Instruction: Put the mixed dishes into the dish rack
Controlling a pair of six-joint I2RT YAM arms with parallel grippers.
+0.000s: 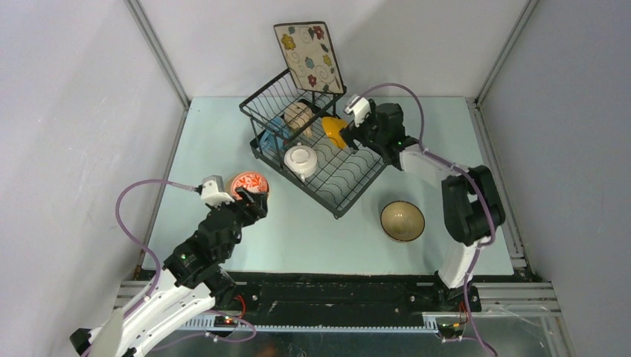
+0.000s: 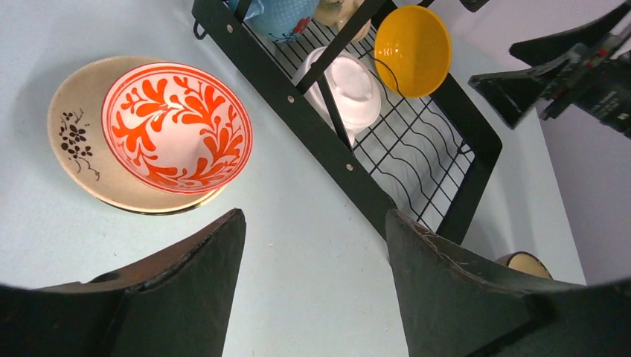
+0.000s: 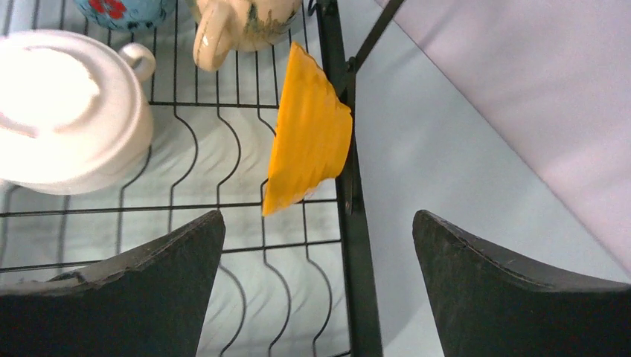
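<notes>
Right wrist, orange-yellow bowl (image 3: 309, 134) on edge in dish rack (image 3: 356, 245), facing white bowl (image 3: 59, 111), both jaws wide

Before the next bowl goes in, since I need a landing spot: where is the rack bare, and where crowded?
Bare: the wire slots between the white two-handled bowl, the orange-yellow bowl and the near rim of the dish rack. Crowded: the basket end, with the blue mug, beige mug and floral plate.
</notes>
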